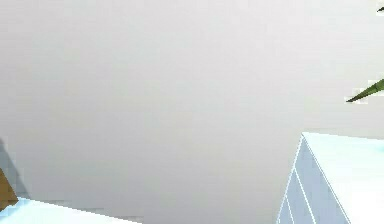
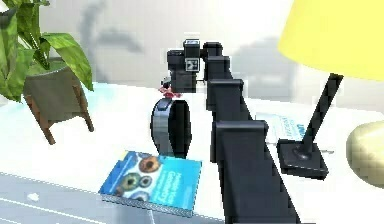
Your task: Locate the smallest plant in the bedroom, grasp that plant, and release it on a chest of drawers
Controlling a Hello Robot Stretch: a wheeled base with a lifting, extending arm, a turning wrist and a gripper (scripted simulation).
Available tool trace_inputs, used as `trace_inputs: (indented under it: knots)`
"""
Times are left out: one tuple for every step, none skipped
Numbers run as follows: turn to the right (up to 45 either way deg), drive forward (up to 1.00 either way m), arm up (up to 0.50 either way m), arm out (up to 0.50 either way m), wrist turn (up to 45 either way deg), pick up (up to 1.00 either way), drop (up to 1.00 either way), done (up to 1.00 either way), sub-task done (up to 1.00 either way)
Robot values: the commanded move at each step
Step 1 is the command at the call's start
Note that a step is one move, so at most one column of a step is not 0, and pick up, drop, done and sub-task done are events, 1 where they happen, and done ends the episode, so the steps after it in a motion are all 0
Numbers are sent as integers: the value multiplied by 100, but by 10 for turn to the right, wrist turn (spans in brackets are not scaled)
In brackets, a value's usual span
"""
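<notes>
A leafy green plant (image 2: pixel 40 50) in a grey pot on a wooden stand rests at the left of a pale tabletop (image 2: pixel 110 125). My dark arm (image 2: pixel 240 130) reaches out over this top. At its far end the gripper (image 2: pixel 169 91) sits above a dark round object (image 2: pixel 170 126) that stands on the top, with a small reddish bit at the fingers. I cannot tell whether the gripper holds anything. A pale blue chest of drawers (image 1: pixel 335 180) fills the forward view's lower right, with a green leaf tip (image 1: pixel 368 92) above it.
A book with a blue cover (image 2: pixel 152 181) lies near the front of the top. A lamp with a yellow shade (image 2: pixel 335 35) and black base (image 2: pixel 300 158) stands right of the arm, with a pale rounded thing (image 2: pixel 368 155) beside it. A bare wall (image 1: pixel 180 90) lies ahead.
</notes>
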Motion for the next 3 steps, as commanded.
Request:
trace_inputs:
  knots:
    - [0, 0, 0, 0, 0, 0, 100, 0, 0]
    - [0, 0, 0, -10, 0, 0, 0, 0, 0]
    - [0, 0, 0, 0, 0, 0, 0, 100, 0]
